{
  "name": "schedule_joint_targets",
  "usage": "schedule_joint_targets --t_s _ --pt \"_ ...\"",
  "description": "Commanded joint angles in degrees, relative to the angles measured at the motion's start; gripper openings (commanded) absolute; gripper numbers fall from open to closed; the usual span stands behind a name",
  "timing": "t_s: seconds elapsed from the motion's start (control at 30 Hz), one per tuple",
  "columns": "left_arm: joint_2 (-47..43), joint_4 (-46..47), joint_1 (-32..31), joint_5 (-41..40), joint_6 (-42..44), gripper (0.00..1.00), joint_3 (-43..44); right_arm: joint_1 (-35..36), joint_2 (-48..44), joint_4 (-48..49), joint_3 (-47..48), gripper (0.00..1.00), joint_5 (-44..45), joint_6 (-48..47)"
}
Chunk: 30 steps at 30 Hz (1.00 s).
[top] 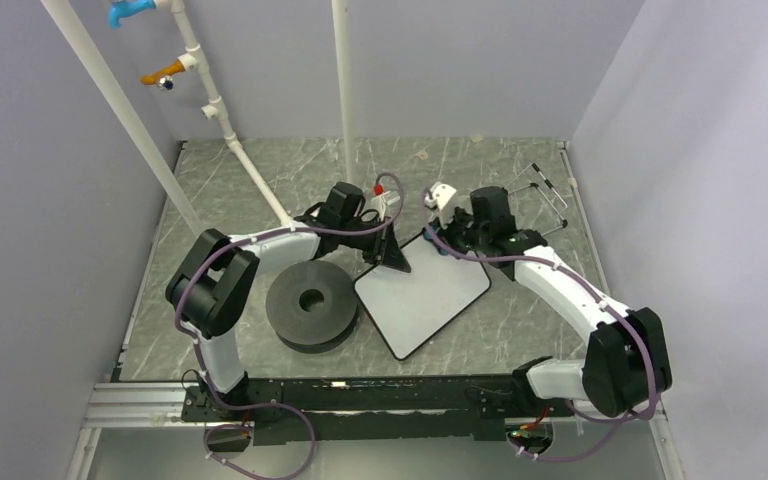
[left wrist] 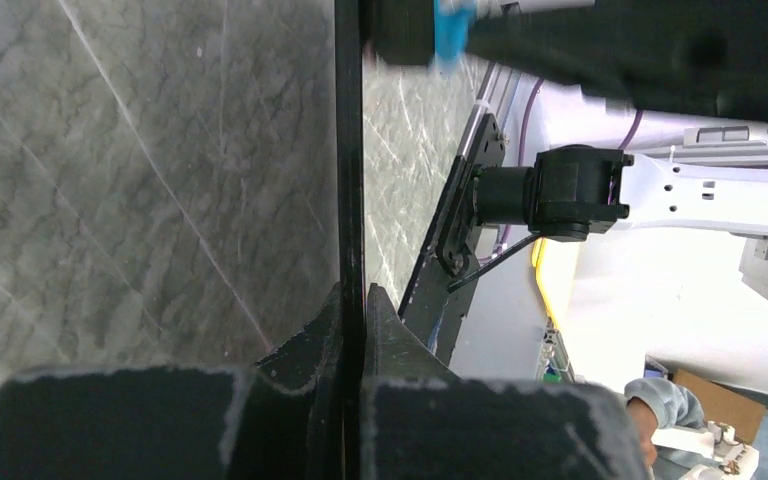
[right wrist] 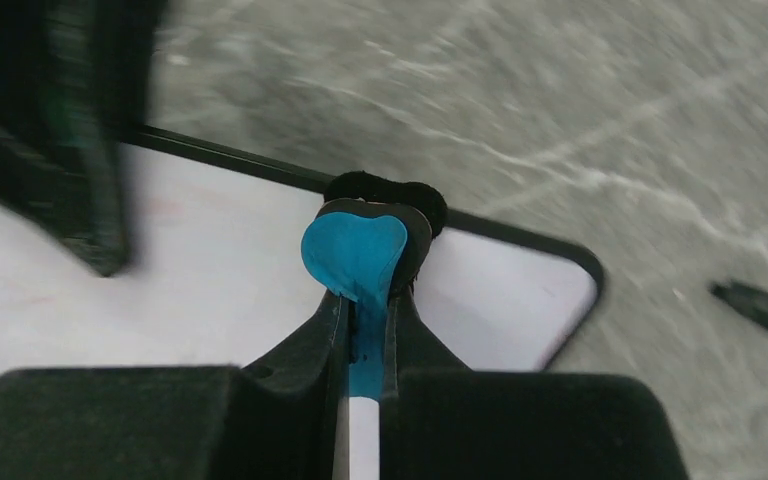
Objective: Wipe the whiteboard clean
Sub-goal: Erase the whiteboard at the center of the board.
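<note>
The whiteboard (top: 422,298) is held up at a tilt over the marble table, and its face looks white and nearly clean. My left gripper (top: 392,256) is shut on its far left edge. In the left wrist view that edge shows as a thin black line (left wrist: 348,150) running up from between the closed fingers of the left gripper (left wrist: 352,300). My right gripper (top: 443,243) is shut on the small blue-and-black eraser (right wrist: 362,250). It presses the eraser on the whiteboard (right wrist: 505,305) near a far rounded corner. The eraser also shows in the left wrist view (left wrist: 450,30).
A black disc (top: 310,303) with a centre hole sits just left of the board. White pipes (top: 250,170) slant down at the back left. A wire rack (top: 548,195) stands at the back right. A small dark object (right wrist: 760,306) lies on the table beyond the board's corner.
</note>
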Motion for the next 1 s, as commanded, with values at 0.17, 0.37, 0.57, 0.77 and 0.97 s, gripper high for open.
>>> schedule_joint_targets --t_s 0.17,0.37,0.57,0.77,0.97 --pt "-1.4 1.8 -1.4 5.6 1.9 0.0 5.9 -2.2 -1.6 2.1 -0.6 0.0 -0.8 4.5" --pt "-2.2 1.4 -0.8 6.2 2.4 0.0 6.2 -12.5 -2.6 -3.4 -3.1 0.0 -2.8 -0.9" --pt "-3.1 5.5 0.8 7.7 -0.3 0.0 4.6 -7.9 -10.8 -11.5 -11.6 0.0 -13.4 -17.0" --pt "-2.5 9.6 2.3 9.7 -3.9 0.0 4.9 2.4 -13.2 -9.8 -12.7 0.0 -13.1 -17.7" --pt "-3.1 10.2 3.4 10.5 -4.7 0.0 5.0 -6.0 -10.7 -2.6 -8.2 0.0 2.0 -6.3"
